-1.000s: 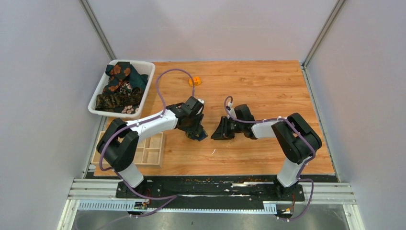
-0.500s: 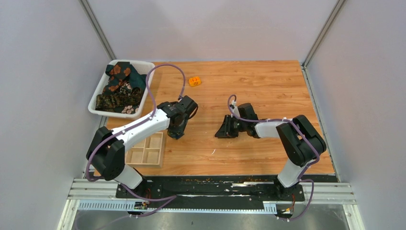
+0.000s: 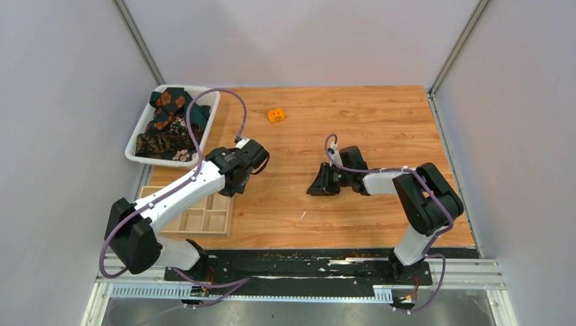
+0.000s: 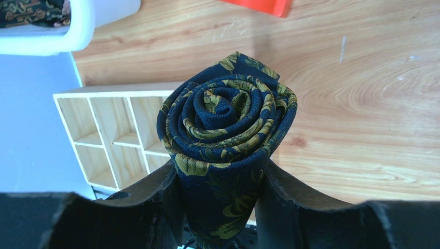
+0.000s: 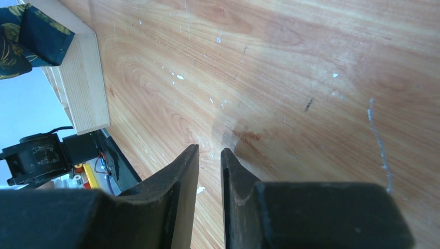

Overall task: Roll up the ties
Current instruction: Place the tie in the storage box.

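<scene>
**Holdings, 9 o'clock to 3 o'clock across the desk (image 3: 380,122)**

1. White bin (image 3: 141,125), at 10 o'clock. We count several unrolled ties (image 3: 170,122) heaped inside, dark green with orange and pinkish blooms. No change.

2. Wooden compartment tray (image 3: 204,219), at 8 o'clock on the near edge. The compartments we can see are empty. No change.

3. Left claw (image 4: 220,179), clamped on the rolled navy tie (image 4: 228,119). The yellow-green print coils in a tight spiral, and the roll stands up between the fingers (image 4: 163,189). A second ago this claw sat at desk centre, facing its partner. It has since swung toward 9 o'clock and now hangs at the tray's far right corner, with the roll clear of the wood.

4. Orange plastic piece (image 3: 276,115), at 12 o'clock. It is not part of the job.

5. Right claw (image 5: 210,155), just to the 3 o'clock side of centre and low over bare wood. Its fingers stand a slim gap apart with nothing between them. It has barely shifted.

**Note.** We judge that the rolling of this tie is finished and the shared work at centre is over. The carry to the tray is nearly done. What remains is to lower the roll into a compartment without letting the spiral spring loose on release, and then to turn to the bin's ties.
</scene>
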